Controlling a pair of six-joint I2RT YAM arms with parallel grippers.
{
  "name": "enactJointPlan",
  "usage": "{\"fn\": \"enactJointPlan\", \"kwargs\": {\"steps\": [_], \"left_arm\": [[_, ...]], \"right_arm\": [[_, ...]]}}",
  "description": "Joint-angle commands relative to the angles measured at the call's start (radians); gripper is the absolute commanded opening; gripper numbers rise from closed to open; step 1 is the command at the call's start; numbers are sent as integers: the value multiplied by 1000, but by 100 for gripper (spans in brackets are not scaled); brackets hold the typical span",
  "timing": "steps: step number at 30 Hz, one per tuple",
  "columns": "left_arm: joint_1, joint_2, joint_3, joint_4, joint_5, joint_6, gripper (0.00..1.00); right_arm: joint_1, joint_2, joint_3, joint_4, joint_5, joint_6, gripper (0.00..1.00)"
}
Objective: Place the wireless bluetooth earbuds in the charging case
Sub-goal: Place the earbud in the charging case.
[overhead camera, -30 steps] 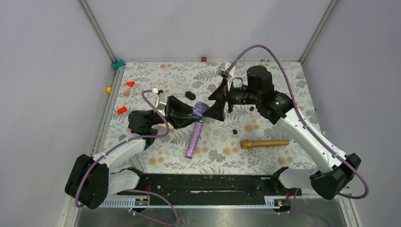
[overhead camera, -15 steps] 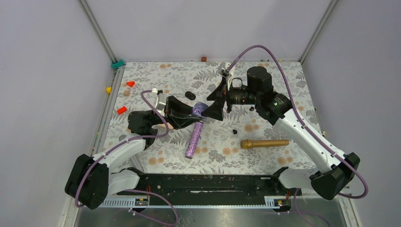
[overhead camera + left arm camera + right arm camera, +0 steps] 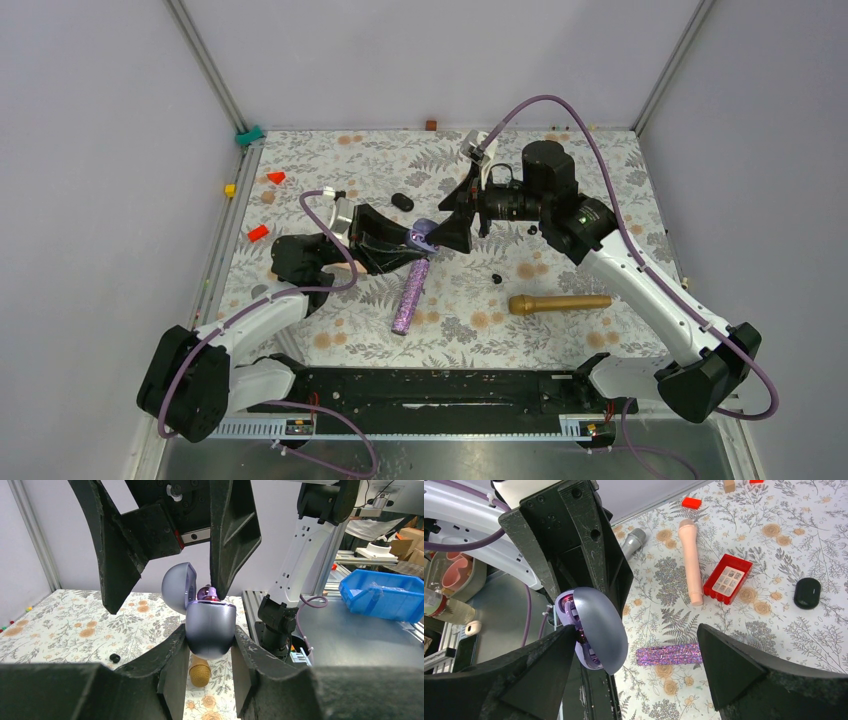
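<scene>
The lilac charging case (image 3: 422,238) hangs above the table with its lid open, and my left gripper (image 3: 410,244) is shut on its body. The left wrist view shows that body (image 3: 210,627) pinched between the left gripper (image 3: 210,636), with the lid (image 3: 178,587) swung up to the left. My right gripper (image 3: 452,214) is open and reaches in to the case nearly level from the right. In the right wrist view the lid (image 3: 599,627) sits inside the right gripper (image 3: 636,667), close to its left finger. Two tiny black earbuds lie on the table, one (image 3: 497,278) and the other (image 3: 532,230). One earbud (image 3: 114,657) shows in the left wrist view.
A glittery purple microphone (image 3: 410,295) lies under the case and a gold microphone (image 3: 560,302) to its right. A black oval capsule (image 3: 402,202) sits behind. A pink microphone (image 3: 691,562), a red box (image 3: 727,578) and a grey microphone (image 3: 634,539) lie beyond.
My right gripper has edged slightly further towards the case. The left gripper keeps the case in the same place.
</scene>
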Motion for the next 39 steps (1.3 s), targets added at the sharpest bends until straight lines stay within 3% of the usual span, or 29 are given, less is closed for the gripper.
{"fn": "enactJointPlan", "kwargs": {"steps": [1, 12, 39], "left_arm": [[-5, -1, 5, 78, 5, -9, 0], [-4, 3, 6, 77, 7, -6, 0], [-5, 12, 12, 69, 2, -5, 0]], "right_arm": [[-6, -20, 11, 24, -6, 14, 99], [-36, -21, -23, 136, -54, 180, 99], [-35, -73, -67, 95, -76, 102, 100]]}}
